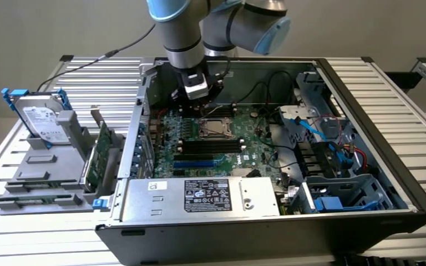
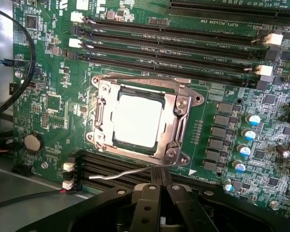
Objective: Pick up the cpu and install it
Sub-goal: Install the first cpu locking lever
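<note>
In the exterior view, the arm reached down into the open computer case [image 1: 390, 183]. The gripper [image 1: 200, 101] hung just above the motherboard [image 1: 198, 160], near the case's far wall. The cpu [image 1: 214, 128] lay flat in its socket on the board, just in front of the gripper and apart from it. Outside the case, toward the exterior view's left, a hard drive [image 1: 41, 119] in a blue frame stood upright in a grey rack [image 1: 46, 166], with a green circuit card [image 1: 100, 149] beside it.

In the wrist view, the gripper [image 2: 159, 188] had its 2 black fingers [image 2: 145, 208] pressed together with nothing between them. The cpu [image 2: 137, 121] sat inside the socket's metal frame [image 2: 176, 130], its silver top uncovered, between 2 banks of memory slots [image 2: 174, 36]. A thin wire lever [image 2: 121, 174] lay between the frame and the fingers.
</note>
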`<state>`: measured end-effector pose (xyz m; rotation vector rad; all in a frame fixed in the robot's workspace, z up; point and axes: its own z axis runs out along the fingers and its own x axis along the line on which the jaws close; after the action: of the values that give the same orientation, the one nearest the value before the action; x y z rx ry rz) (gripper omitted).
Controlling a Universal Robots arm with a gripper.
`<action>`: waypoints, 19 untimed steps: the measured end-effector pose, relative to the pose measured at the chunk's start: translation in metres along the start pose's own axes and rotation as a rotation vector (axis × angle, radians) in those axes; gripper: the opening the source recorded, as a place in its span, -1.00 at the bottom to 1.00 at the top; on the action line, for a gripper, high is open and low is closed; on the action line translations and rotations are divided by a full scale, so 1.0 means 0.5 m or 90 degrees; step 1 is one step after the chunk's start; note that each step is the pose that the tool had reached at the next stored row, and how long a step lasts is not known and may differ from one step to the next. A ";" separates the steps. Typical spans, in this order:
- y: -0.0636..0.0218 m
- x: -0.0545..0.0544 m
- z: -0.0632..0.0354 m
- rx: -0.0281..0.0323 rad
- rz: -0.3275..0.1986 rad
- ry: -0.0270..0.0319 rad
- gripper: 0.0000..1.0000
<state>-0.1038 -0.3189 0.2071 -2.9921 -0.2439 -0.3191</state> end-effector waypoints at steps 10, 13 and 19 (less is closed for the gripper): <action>0.001 0.013 0.005 -0.0018 0.010 -0.0061 -0.79; 0.002 0.017 0.006 -0.0026 0.013 -0.0072 -0.79; 0.003 0.024 0.010 -0.0038 0.019 -0.0089 -0.79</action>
<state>-0.0908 -0.3180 0.2049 -3.0016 -0.2000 -0.2964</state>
